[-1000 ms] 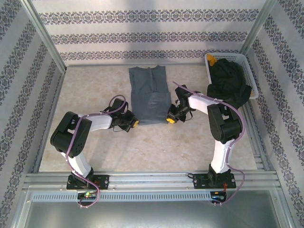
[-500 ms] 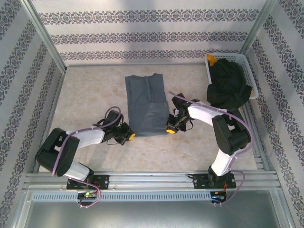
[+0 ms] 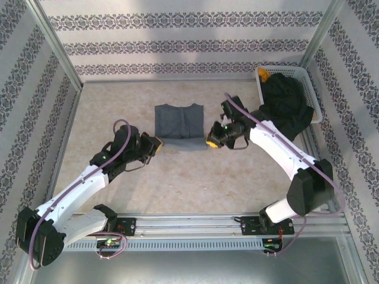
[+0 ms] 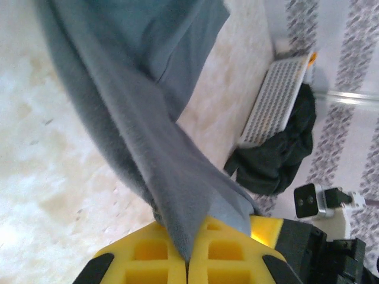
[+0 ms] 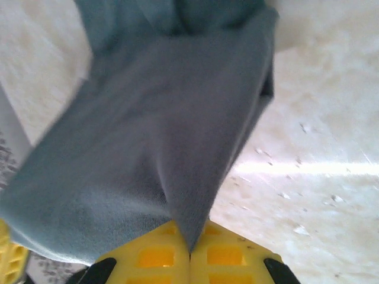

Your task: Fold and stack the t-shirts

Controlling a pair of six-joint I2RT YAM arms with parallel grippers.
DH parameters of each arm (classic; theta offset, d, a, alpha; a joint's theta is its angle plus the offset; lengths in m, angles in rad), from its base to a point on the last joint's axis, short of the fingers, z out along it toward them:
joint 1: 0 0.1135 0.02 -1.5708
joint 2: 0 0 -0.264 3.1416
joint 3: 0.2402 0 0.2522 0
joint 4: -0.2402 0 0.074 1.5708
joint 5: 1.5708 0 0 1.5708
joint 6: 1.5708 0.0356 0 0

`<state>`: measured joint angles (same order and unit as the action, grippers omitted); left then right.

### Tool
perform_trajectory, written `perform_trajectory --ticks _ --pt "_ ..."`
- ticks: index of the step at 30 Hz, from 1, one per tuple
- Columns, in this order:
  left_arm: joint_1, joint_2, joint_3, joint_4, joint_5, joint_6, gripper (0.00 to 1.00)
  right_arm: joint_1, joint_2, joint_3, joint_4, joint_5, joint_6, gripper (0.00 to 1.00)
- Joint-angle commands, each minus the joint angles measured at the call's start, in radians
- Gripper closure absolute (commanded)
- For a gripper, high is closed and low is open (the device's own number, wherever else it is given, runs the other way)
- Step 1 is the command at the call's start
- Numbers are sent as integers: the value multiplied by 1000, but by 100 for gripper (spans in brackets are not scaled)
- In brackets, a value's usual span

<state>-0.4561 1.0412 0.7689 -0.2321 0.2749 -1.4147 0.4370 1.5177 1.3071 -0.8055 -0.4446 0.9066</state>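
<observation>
The grey shirt [image 3: 179, 123] is lying partly folded on the surface [image 3: 195, 183], well to the left of the basket [image 3: 314, 94], with its near edge lifted. The left gripper [image 3: 155, 145] is pinching that edge at the corner farther from the basket; its wrist view is showing the yellow fingers pressed together on a ridge of grey cloth. The right gripper [image 3: 212, 141] is pinching the corner nearer the basket in the same way, fingers closed on a bunched fold. In my judgement the fold is under way and the main risk is uneven travel: if one arm is leading the other, the top layer will be landing skewed. Each hold is taking only a narrow pinch of cloth, so a corner could be slipping free under tension. Pulling on the raised edge could also be rucking the layer beneath. The black shirt [image 3: 287, 109] is heaped in the basket and spilling over its near rim, not yet folded. The right arm is passing just beside that overhang and could be snagging it. A small yellow object [image 3: 263, 74] is sitting in the basket's far left corner.
</observation>
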Motion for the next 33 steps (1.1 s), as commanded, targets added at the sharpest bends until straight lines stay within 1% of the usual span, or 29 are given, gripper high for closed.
perform_trajectory --ticks 1,5,7,8,9,10,12,13,14,15,17,19,20,22,23,25,27,29,30,33 --pt "80 85 83 27 -38 -15 100 -26 107 156 -9 9 51 100" --pt "197 316 224 133 47 -52 100 -68 323 409 -5 -9 74 100" --pt "241 461 324 158 64 -19 100 -88 478 580 -42 -21 75 100" --pt "258 529 369 159 71 -5 97 -97 543 645 -57 -22 81 100" --pt "275 611 413 186 94 -1 87 -107 613 707 -73 -19 92 100" --pt "292 696 454 222 126 -6 76 -118 675 759 -57 -28 100 87" --pt "315 819 534 241 156 -5 63 -139 782 863 -16 -46 87 67" --pt "319 844 556 226 146 4 60 -147 814 913 6 -52 61 61" --pt "320 844 570 205 109 23 57 -154 841 975 17 -51 24 55" --pt "318 830 578 181 80 46 56 -160 862 1043 -4 -43 -18 50" --pt "308 775 561 149 55 63 52 -172 877 1139 -65 -46 -91 46" --pt "285 695 502 124 30 68 48 -184 852 1148 -126 -47 -145 46" --pt "260 645 460 111 17 66 46 -186 813 1101 -136 -45 -170 46" --pt "197 568 373 109 9 40 43 -183 690 919 -76 -40 -204 46" --pt "153 541 319 129 9 6 43 -181 603 759 6 -47 -200 46" --pt "64 496 209 201 1 -99 42 -184 438 478 191 -70 -161 46" --pt "-31 478 101 291 -43 -252 40 -186 264 197 382 -93 -108 46" --pt "-102 486 27 427 -101 -387 40 -186 131 8 501 -90 -68 45" --pt "-129 503 13 484 -137 -424 39 -185 69 -73 551 -95 -52 44" --pt "-165 579 77 527 -188 -418 32 -183 -62 -228 634 -123 -22 42"
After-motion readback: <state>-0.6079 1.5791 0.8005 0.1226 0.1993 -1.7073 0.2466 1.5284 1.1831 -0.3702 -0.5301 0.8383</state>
